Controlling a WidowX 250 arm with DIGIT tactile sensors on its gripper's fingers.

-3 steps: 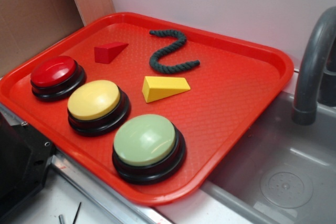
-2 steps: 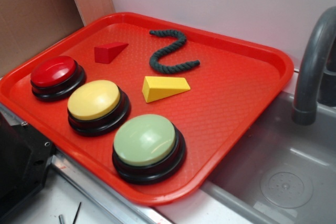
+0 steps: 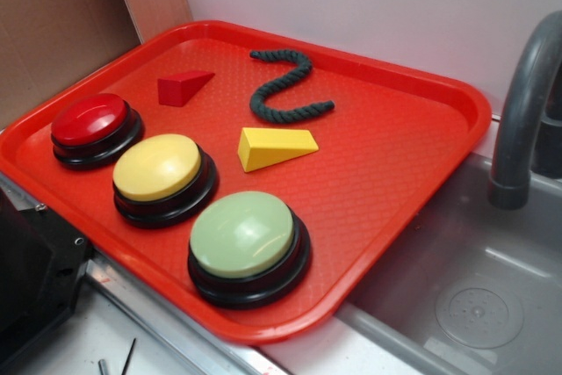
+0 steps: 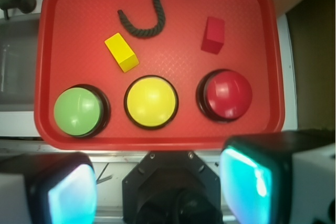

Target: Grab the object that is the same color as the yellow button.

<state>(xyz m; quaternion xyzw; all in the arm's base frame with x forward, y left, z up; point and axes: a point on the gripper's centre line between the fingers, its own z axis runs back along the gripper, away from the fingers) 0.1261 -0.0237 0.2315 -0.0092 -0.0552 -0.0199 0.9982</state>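
Note:
The yellow wedge block (image 3: 274, 147) lies on the red tray (image 3: 395, 155), just behind the yellow button (image 3: 158, 168). In the wrist view the wedge (image 4: 122, 52) sits up and left of the yellow button (image 4: 151, 101). My gripper (image 4: 157, 187) is open and empty, high above the tray's near edge, its two pads wide apart at the bottom of the wrist view. In the exterior view only a dark sliver of the arm shows at the top left corner.
A red button (image 3: 88, 120), a pale green button (image 3: 243, 234), a small red wedge (image 3: 183, 86) and a dark green rope (image 3: 285, 87) also sit on the tray. A grey sink (image 3: 474, 296) with a faucet (image 3: 522, 103) lies to the right. The robot base (image 3: 31, 278) stands at front left.
A dark sliver of the arm has come into the exterior view's top left corner. The things on the tray have not moved.

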